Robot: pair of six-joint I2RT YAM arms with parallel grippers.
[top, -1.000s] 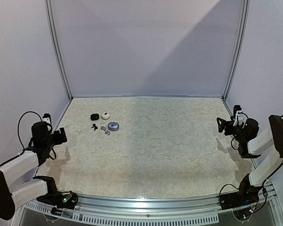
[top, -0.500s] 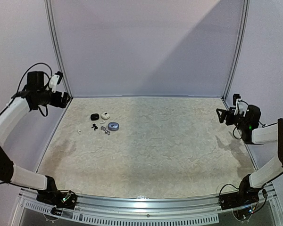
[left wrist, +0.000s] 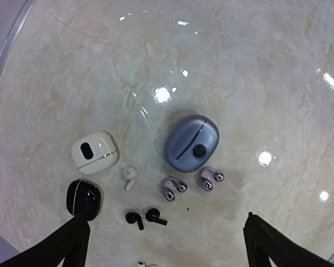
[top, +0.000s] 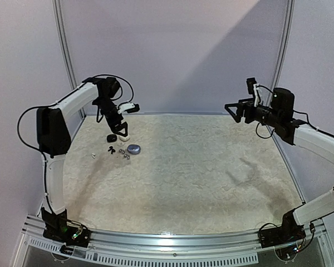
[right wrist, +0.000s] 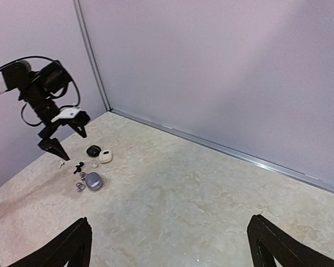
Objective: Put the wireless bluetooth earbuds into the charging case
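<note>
1. Both grippers are spread as wide as they go and empty, with nothing pinched between the fingers on either side.
2. The left gripper (top: 126, 119) hangs in the air over the far-left part of the table (top: 211, 178), pointing down at it. Its fingers (left wrist: 64, 247) poke into the bottom corners of the left wrist view and touch nothing.
3. The right gripper (top: 234, 111) is up in the air on the far right side, gaping too. It's well apart from all the small stuff and in contact with nothing.
4. Cases, all lying under the left gripper: a blue-grey case (left wrist: 192, 143) is in the middle of the wrist view and a white case (left wrist: 94, 153) is off to its left. A black case (left wrist: 83, 197) sits just below the white one, near one finger. The blue-grey one looks closed along its seam; can't tell on the other two.
5. The wireless bluetooth earbuds (left wrist: 210, 179) all lie loose on the table, outside the cases. Two silvery-purple buds (left wrist: 173, 188) sit side by side just below the blue-grey case. One white bud (left wrist: 129, 177) lies between the white case and that silvery pair. Two black buds (left wrist: 134, 218) lie next to each other lower down, to the right of the black case.
6. A second white bud (left wrist: 146, 263) peeks in at the very bottom edge of the wrist view, partly cut off.
</note>
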